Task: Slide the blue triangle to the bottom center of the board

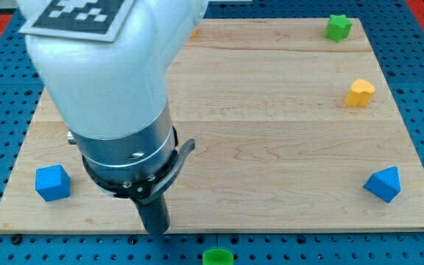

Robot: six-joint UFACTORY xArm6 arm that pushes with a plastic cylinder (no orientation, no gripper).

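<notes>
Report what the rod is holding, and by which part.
Nothing is held. My tip touches no block, near the wooden board's bottom edge, far from the blue triangle.

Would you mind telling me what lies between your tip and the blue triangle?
Nothing: in the camera view, only bare wooden board stretches from my tip rightward to the blue triangle.

Blue triangle [383,183], board's bottom-right corner.

A blue cube [52,182] sits near the wooden counter's [271,132] bottom-left corner, a green star-shaped block [338,27] at its top-right corner, a yellow heart-shaped block [360,93] by the right edge.
</notes>
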